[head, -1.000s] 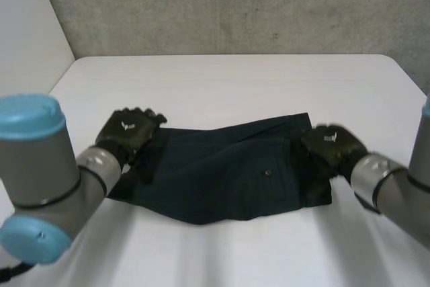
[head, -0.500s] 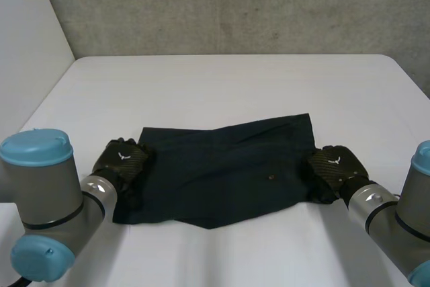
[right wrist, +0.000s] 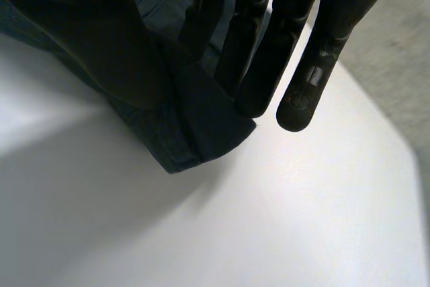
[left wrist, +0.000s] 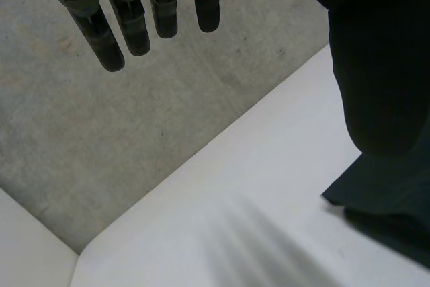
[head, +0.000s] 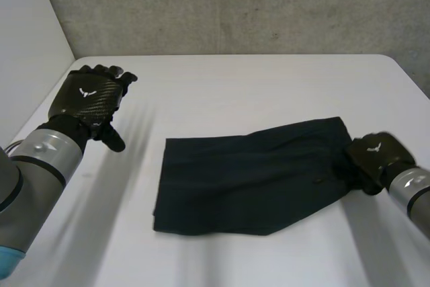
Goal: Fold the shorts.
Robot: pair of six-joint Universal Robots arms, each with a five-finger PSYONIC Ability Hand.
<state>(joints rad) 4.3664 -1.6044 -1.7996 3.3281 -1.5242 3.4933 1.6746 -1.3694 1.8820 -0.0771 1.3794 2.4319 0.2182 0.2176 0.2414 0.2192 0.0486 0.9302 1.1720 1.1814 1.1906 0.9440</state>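
– Left hand (head: 91,99) lifted off the shorts (head: 248,173); we list it well apart, fingers straight.
– Shorts slid rightward, flat on the table (head: 255,85); our right hand (head: 373,159) pinches their right edge.

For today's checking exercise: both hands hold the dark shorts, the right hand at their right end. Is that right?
No. The left hand is open and apart from the shorts, as the head view shows. The right hand holds their right end.
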